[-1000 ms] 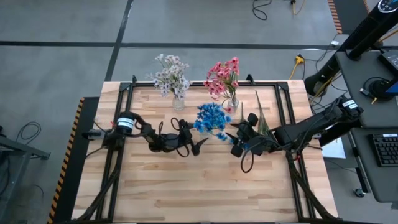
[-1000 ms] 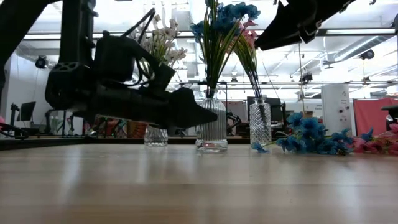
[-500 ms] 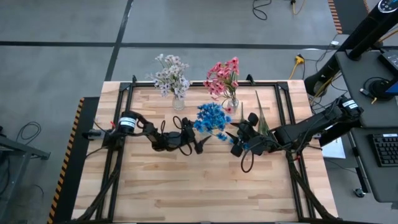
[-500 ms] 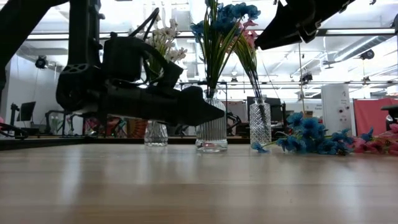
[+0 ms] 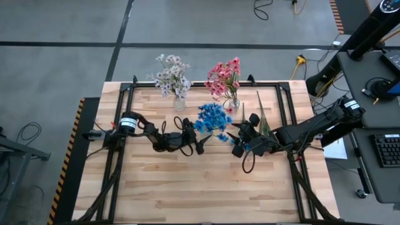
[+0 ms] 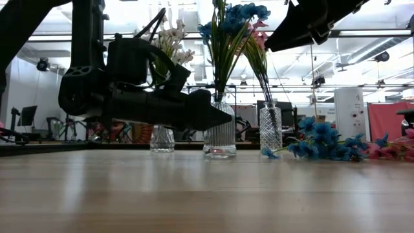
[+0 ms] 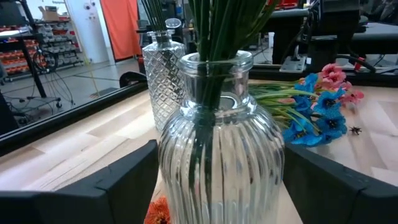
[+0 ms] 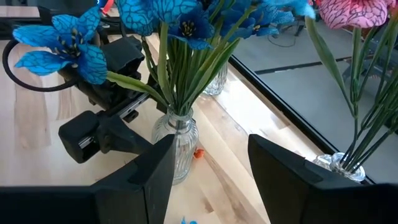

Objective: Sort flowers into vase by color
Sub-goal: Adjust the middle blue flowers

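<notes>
The blue flowers stand in a ribbed glass vase near the middle of the table. Their green stems go down through the neck of the vase. My left tool is low over the table, right at this vase. One dark finger is on each side of the glass. The tool is open wide, and I cannot tell if the fingers touch the glass.

Behind the ribbed vase is a vase with a diamond pattern. It holds the pink flowers at the back of the table. The white flowers stand in a third vase, further along the back edge on my left arm's side.

More loose flowers, blue and pink, lie flat on the table on my right arm's side. Their stems point toward the vases.

My right tool is up in the air, just beside the blue blossoms. It looks at them from the side. Its fingers are apart and hold nothing.

A small orange bit lies on the table next to the foot of the ribbed vase.
</notes>
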`<action>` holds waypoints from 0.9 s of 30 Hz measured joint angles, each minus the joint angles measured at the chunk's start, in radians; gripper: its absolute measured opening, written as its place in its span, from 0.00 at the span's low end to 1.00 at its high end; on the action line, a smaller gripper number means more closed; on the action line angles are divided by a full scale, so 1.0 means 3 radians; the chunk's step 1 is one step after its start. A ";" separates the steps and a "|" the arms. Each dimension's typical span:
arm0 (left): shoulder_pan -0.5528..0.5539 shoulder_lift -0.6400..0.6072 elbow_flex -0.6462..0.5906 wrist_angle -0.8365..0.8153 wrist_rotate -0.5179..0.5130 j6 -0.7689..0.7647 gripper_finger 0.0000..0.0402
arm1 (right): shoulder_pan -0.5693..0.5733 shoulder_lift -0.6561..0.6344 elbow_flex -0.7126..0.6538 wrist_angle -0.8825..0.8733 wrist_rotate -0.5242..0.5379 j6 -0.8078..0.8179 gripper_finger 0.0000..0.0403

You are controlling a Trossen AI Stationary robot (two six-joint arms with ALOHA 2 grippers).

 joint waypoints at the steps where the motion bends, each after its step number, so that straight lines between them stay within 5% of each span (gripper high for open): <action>1: 0.0000 0.0000 0.0000 0.0001 0.0000 0.0000 0.74 | 0.0000 0.0000 0.0000 0.0000 -0.0001 0.0000 0.48; 27: 0.0000 -0.0001 -0.0001 -0.0041 -0.0001 -0.0006 0.70 | 0.0078 -0.0337 0.0273 0.0031 -0.0002 -0.0445 0.48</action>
